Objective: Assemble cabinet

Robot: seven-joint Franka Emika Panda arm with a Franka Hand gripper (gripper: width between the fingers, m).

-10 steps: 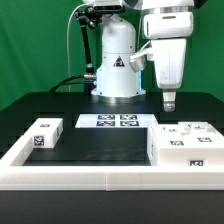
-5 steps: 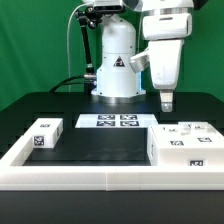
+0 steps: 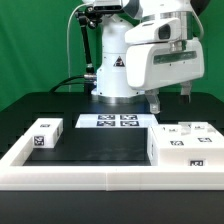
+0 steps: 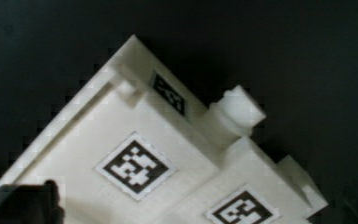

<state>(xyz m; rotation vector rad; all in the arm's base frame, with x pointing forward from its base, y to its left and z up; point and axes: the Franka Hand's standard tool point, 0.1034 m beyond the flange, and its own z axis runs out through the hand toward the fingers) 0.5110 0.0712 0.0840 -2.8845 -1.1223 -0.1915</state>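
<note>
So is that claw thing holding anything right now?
No, it is empty: the gripper hangs in the air over the cabinet parts, its two fingers apart with only dark background between them.

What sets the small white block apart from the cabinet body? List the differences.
The small block is far smaller than the cabinet body. The block looks oblong; the body is wide and low. The block stands at the exterior view's left, the body at its right. Both are white with black-and-white tags.
</note>
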